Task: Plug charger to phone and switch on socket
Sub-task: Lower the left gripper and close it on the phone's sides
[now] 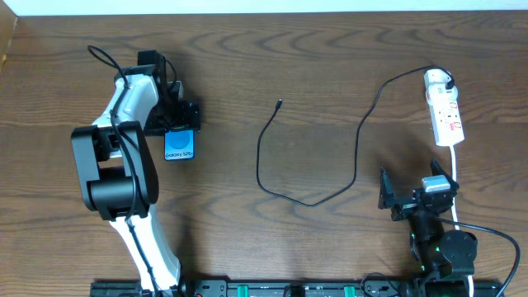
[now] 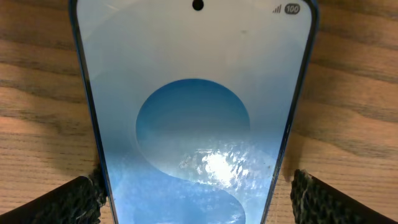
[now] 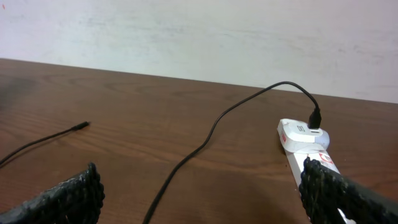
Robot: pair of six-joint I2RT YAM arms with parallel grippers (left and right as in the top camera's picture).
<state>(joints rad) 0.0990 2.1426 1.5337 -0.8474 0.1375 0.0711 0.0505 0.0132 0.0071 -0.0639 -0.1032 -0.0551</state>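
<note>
Blue-screened phone (image 2: 193, 112) lies flat between the spread left claw (image 2: 196, 185); right claw (image 3: 200, 180) gapes beside the socket (image 3: 300, 135).

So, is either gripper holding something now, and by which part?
The left gripper has its jaws at the two long sides of the blue-screened rectangular smartphone, but is open and does not hold it. The right gripper is open and holds nothing.

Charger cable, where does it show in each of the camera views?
Overhead: the charger loops across the centre, tip at upper centre.
Left wrist: not in it.
Right wrist: the charger has its tip at left, plug at right.
Shared landmark: the socket, right side in both those views.
</note>
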